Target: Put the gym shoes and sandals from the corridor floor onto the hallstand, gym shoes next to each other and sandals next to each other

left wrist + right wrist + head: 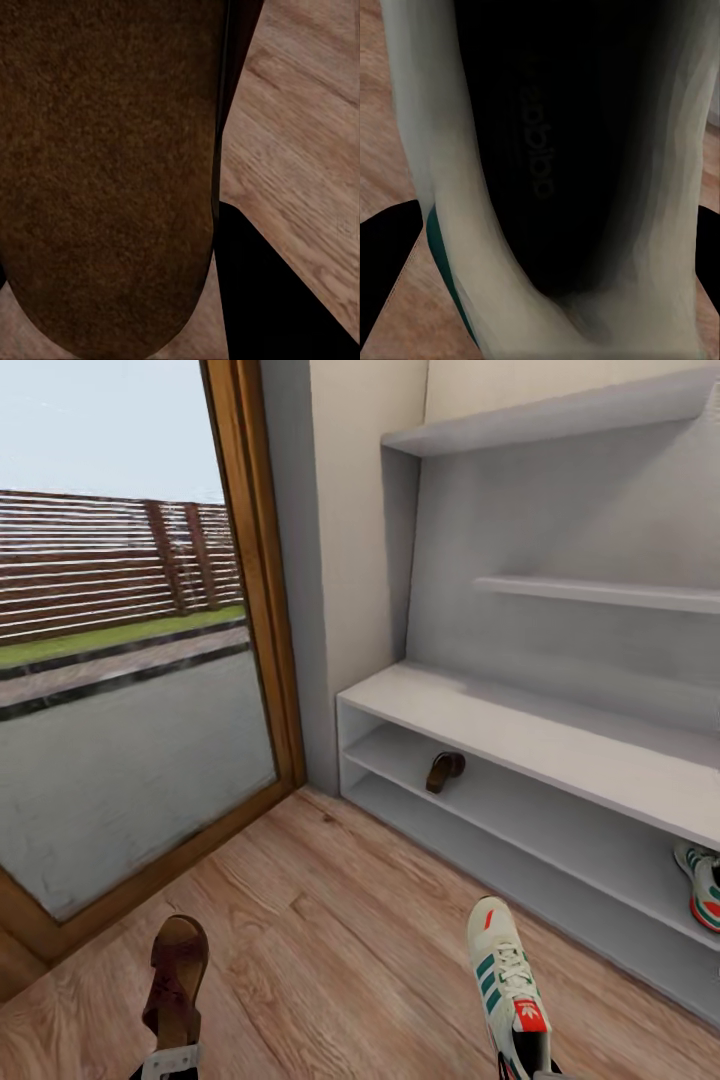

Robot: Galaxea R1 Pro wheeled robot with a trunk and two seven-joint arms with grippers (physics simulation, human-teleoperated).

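head view: left claw (168,1060) grips sandal (177,982), right claw (528,1072) grips gym shoe (505,975).

Head cam: high, pitched down and forward at the shoe rack (560,760) from 12 to 3 o'clock, glass door at 9–10, wood floor (340,940) below. Left wrist cam: nearly touching a brown sandal (105,180), floor behind; same sandal (177,980) in head view at 7 o'clock. Right wrist cam: looking into a sneaker (555,180), very close; same sneaker (505,985) at 5 o'clock.
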